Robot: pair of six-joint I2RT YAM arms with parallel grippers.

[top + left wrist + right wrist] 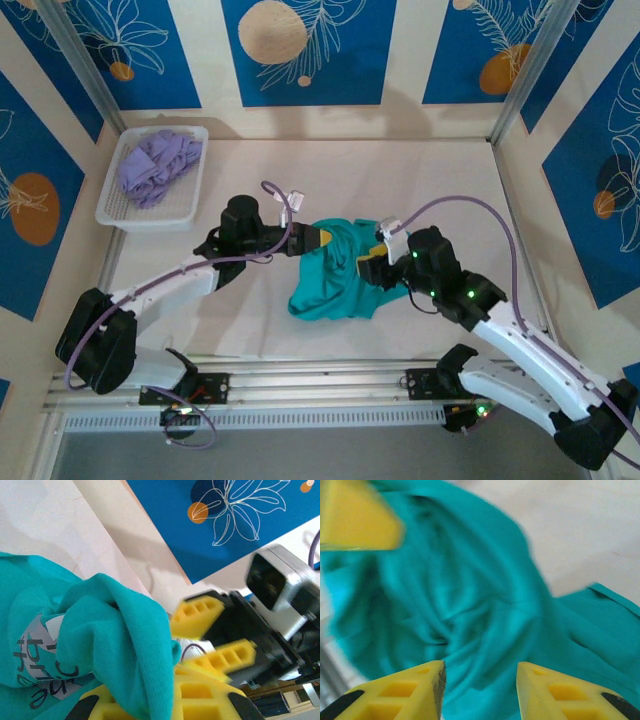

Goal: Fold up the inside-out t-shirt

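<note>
Cream table [420, 180] is sitting inside walls with blue flower-print panels [310, 50]. White basket [190, 215] is sitting at 10 o'clock on the table, holding a lavender garment [155, 168]. The inside-out t-shirt [335, 285] is hanging bunched over table centre, between the two arms. Its long axis is running about 1 o'clock to 7 o'clock in the top view, and I cannot tell collar end from hem end.

Left gripper [318, 238] is reaching in from 9 o'clock and is clamping the shirt's upper edge. In the left wrist view teal fabric is draping over its yellow fingers [200, 700].

Right gripper [374, 262] is coming in from 4 o'clock at the shirt's right edge. Its fingers [555, 690] are standing apart with nothing between them, with blurred teal folds lying beyond.

The top view is giving most of the outline. The left wrist view is giving the pale print [37, 665] with dark lettering on a fold, and the other gripper's parted yellow fingers, blurred.
</note>
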